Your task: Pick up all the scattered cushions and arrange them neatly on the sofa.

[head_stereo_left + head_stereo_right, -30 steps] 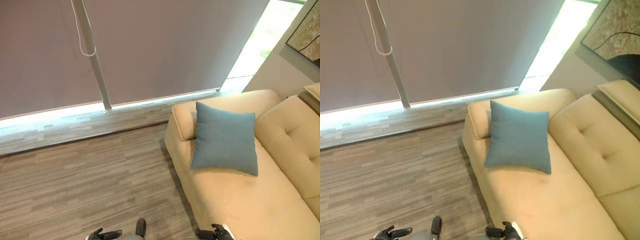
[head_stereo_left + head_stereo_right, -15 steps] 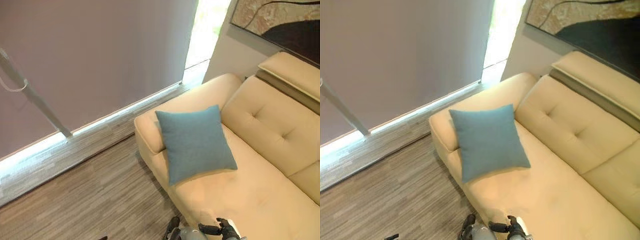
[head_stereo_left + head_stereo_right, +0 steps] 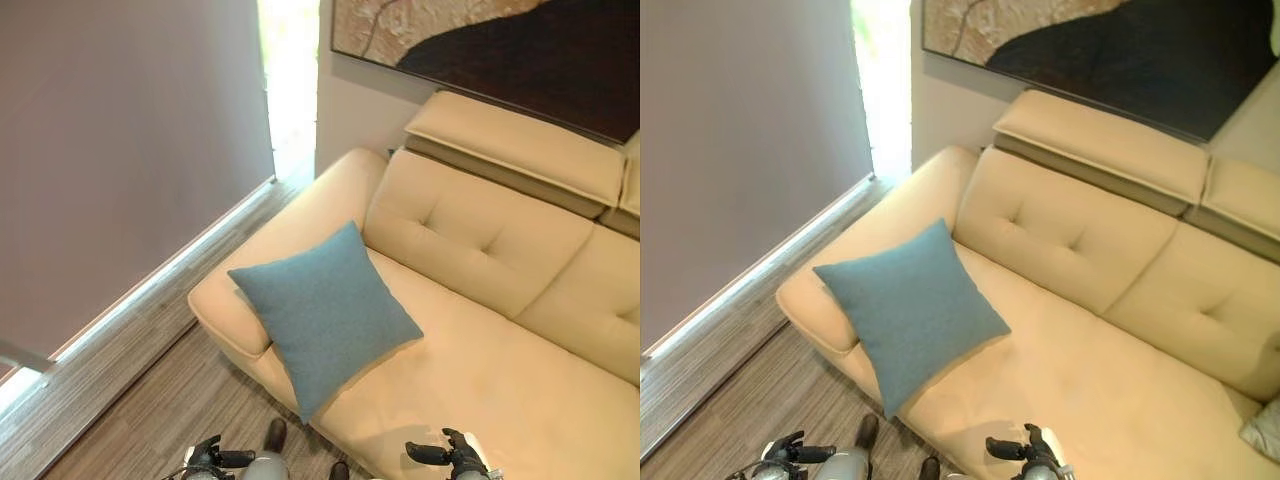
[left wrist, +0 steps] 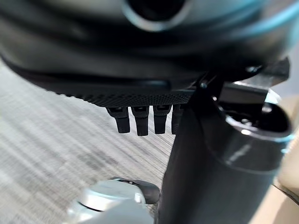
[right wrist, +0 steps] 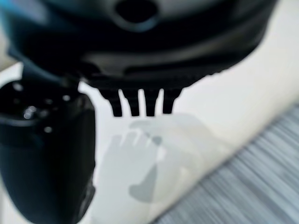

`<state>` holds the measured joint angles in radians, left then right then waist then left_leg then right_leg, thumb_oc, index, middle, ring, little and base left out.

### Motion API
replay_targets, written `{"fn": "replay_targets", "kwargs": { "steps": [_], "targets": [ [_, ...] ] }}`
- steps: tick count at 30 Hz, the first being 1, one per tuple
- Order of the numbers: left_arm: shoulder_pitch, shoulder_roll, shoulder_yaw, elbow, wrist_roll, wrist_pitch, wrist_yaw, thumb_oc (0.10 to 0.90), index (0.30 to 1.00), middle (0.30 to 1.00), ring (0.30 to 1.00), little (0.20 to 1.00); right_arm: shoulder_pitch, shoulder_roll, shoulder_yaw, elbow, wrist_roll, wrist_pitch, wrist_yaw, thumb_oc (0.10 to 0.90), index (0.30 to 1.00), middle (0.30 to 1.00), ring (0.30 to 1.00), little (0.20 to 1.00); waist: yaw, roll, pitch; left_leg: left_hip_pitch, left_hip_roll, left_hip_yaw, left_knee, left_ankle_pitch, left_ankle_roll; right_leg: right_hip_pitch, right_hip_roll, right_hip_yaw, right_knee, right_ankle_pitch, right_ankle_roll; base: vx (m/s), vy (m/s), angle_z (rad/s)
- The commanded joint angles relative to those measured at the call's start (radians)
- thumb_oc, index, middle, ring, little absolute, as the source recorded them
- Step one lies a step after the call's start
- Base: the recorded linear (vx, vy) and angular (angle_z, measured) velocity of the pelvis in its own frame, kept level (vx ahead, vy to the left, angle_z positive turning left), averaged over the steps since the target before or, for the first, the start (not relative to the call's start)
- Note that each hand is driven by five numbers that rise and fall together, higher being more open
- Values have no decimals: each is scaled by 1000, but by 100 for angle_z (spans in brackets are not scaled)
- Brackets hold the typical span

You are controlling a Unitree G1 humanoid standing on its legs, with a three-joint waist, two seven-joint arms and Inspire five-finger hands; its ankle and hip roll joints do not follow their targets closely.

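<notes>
Teal fabric cushion sits propped on the cream sofa, toward nine o'clock by the armrest, in the eye views. Soft and light; pinch a corner. Wrist views: left hand and right hand, fingers straight, empty.

A sofa is set against the wall, with a picture hung above its backrest. One cushion is leaned against the armrest at the sofa's left end, resting on the seat. A second cushion is seen at the far right of the seat. A blind is hung to the left, beyond the floor. The left hand is held over the floor and the right hand over the seat's front edge.
</notes>
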<state>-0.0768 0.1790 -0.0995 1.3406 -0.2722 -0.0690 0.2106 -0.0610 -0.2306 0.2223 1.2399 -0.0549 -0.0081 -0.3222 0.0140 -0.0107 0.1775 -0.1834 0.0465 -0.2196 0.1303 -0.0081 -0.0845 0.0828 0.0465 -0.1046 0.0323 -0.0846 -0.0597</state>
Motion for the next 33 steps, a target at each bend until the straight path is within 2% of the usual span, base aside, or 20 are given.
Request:
{"fn": "replay_targets", "kwargs": {
  "steps": [1, 4, 10, 12, 13, 14, 15, 16, 17, 18, 22, 24, 28, 33],
  "targets": [
    [34, -71, -12, 35, 32, 13, 6, 800, 900, 900, 900, 900, -11, -3, -23, 12, 20, -2, -25, 800, 900, 900, 900, 900, 27, -23, -14, 93, -19, 49, -68, 11, 44, -44, -84, 25, 109, -47, 124, 145, 130, -56],
    [44, -67, -27, 40, 68, 16, 3, 800, 900, 900, 900, 900, 3, 18, -52, 42, 52, 2, -10, 800, 900, 900, 900, 900, 10, -22, -45, 139, -34, 114, -102, -3, 67, -34, -118, 56, 90, -28, 153, 237, 225, -41],
    [28, -48, -43, 25, 93, 15, 10, 800, 900, 900, 900, 900, -7, 22, -62, 23, 72, -3, -3, 800, 900, 900, 900, 900, -8, -16, -57, 167, -59, 153, -129, -21, 95, -44, -145, 79, 94, -7, 180, 96, 134, -17],
    [13, -40, -40, 19, 82, 11, 17, 800, 900, 900, 900, 900, -25, 22, -76, -8, 94, -12, -12, 800, 900, 900, 900, 900, -7, 1, -56, 170, -61, 183, -148, -24, 110, -89, -167, 64, 147, 8, 201, 29, 201, -28],
    [13, -40, -40, 19, 82, 10, 17, 800, 900, 900, 900, 900, -24, 22, -77, -8, 94, -11, -12, 800, 900, 900, 900, 900, -5, 0, -56, 171, -61, 185, -149, -24, 110, -90, -167, 66, 149, 6, 202, 46, 208, -47],
    [12, -35, -37, 14, 86, 8, 22, 800, 900, 900, 900, 900, -29, 20, -85, -33, 99, -20, -26, 800, 900, 900, 900, 900, 1, 11, -54, 191, -59, 212, -166, -31, 114, -113, -210, -6, 203, 26, 215, 51, 101, -69],
    [9, -28, -39, 8, 95, 8, 28, 800, 900, 900, 900, 900, -34, 17, -91, -51, 98, -23, -35, 800, 900, 900, 900, 900, 2, 16, -51, 203, -57, 226, -176, -33, 115, -117, -247, -50, 222, 46, 220, 49, 86, -91],
    [10, -21, -39, 4, 98, 6, 32, 800, 900, 900, 900, 900, -40, 13, -95, -69, 93, -25, -47, 800, 900, 900, 900, 900, 5, 20, -50, 209, -51, 234, -181, -35, 114, -121, -281, -85, 225, 73, 220, 9, 3, -72],
    [10, -21, -39, 4, 98, 6, 32, 800, 900, 900, 900, 900, -40, 13, -95, -70, 92, -25, -48, 800, 900, 900, 900, 900, 5, 20, -48, 211, -51, 233, -181, -35, 114, -119, -281, -85, 225, 72, 220, -6, -53, -34],
    [11, -8, -31, -8, 90, -3, 38, 800, 900, 900, 900, 900, -49, -5, -99, -131, 85, -34, -66, 800, 900, 900, 900, 900, 7, 27, -41, 212, -39, 239, -181, -35, 112, -123, -327, -127, 196, 100, 214, -8, -46, -13],
    [5, 8, -25, -20, 89, -15, 39, 800, 900, 900, 900, 900, -67, -54, -106, -220, 91, -46, -57, 800, 900, 900, 900, 900, 4, 19, -43, 212, -50, 235, -184, -35, 105, -105, -324, -117, 124, 109, 225, 27, -45, -6],
    [12, 18, -17, -13, 116, -16, 47, 800, 900, 900, 900, 900, -93, -115, -99, -323, 47, -54, -66, 800, 900, 900, 900, 900, 17, -4, -66, 219, -61, 247, -197, -36, 93, -72, -331, -146, 49, 145, 254, 85, -110, 16],
    [23, 12, -4, -19, 103, -20, 46, 800, 900, 900, 900, 900, -117, -164, -104, -462, 26, -63, -73, 800, 900, 900, 900, 900, 21, -12, -79, 229, -50, 242, -207, -33, 80, -50, -314, -147, -1, 147, 255, 80, -89, -3],
    [31, -2, -14, -23, 93, -27, 46, 800, 900, 900, 900, 900, -222, -239, -62, -496, -22, -54, -75, 800, 900, 900, 900, 900, 40, -18, -86, 243, -36, 226, -216, -35, 64, -20, -295, -170, -30, 127, 250, 89, -68, -1]
  ]
}}
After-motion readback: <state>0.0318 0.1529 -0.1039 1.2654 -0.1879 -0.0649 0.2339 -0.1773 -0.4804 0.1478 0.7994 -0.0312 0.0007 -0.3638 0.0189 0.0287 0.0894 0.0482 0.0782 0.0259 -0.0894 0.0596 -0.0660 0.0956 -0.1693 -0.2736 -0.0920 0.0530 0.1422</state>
